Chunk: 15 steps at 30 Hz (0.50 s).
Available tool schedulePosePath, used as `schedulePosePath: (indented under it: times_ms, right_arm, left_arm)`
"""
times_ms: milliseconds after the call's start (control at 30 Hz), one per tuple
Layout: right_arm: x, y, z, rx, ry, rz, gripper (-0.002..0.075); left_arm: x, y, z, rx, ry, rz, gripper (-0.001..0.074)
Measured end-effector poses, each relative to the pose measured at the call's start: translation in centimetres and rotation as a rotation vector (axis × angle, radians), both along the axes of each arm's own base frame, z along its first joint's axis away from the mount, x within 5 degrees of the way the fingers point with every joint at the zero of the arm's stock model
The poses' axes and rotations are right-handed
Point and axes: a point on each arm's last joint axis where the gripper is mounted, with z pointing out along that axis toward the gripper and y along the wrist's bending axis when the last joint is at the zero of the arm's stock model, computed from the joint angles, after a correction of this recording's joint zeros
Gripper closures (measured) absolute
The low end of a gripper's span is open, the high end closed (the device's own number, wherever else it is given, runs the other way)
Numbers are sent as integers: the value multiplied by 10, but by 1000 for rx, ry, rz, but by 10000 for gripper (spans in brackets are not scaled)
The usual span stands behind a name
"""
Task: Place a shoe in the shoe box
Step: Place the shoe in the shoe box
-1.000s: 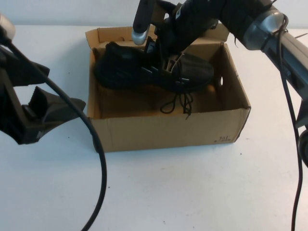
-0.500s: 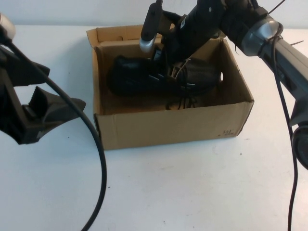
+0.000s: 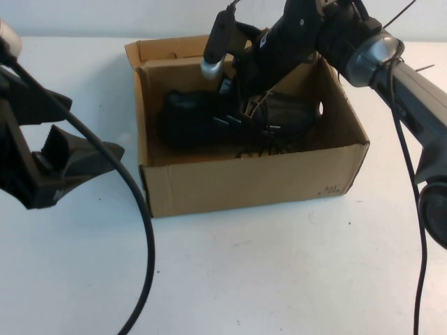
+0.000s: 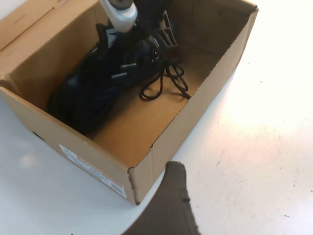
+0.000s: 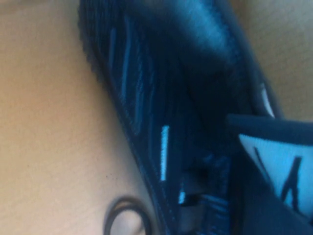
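The black shoe (image 3: 230,118) lies on its side on the floor of the open brown shoe box (image 3: 244,185), toe toward the right wall, with its laces (image 3: 262,146) trailing over the cardboard. My right gripper (image 3: 241,91) reaches down into the box and sits on the shoe's lace and tongue area. Its wrist view is filled by the shoe (image 5: 161,98) and the white tongue tag (image 5: 279,166). My left gripper (image 3: 63,132) hovers left of the box, open and empty. From its wrist I see the shoe box (image 4: 171,142), the shoe (image 4: 98,83) and one finger (image 4: 168,205).
The box stands on a white table (image 3: 244,279). A black cable (image 3: 143,230) loops down from the left arm across the near left. The right arm and its cable (image 3: 419,209) run along the right edge. The box flap (image 3: 174,49) stands at the back.
The right arm has lowered the shoe a little further, down onto the box floor. The box has slid slightly to the right. The left arm has not moved.
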Motion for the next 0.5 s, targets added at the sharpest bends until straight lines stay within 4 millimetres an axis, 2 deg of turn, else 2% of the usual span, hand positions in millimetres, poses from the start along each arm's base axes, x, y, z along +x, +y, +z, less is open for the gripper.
schedulePosePath:
  times_ms: [133, 300, 400, 500]
  right_arm:
    - [0, 0, 4, 24, -6, -24, 537]
    - [-5, -3, 26, 66, -30, -58, 445]
    - [-10, -5, 39, 85, -43, -70, 424]
    - [-16, -8, 54, 95, -54, -71, 444]
  left_arm:
    - [0, 0, 0, 0, 0, 0, 134]
    - [0, 0, 0, 1, 3, -2, 134]
    - [0, 0, 0, 1, 3, -2, 134]
    - [0, 0, 0, 2, 5, -3, 137]
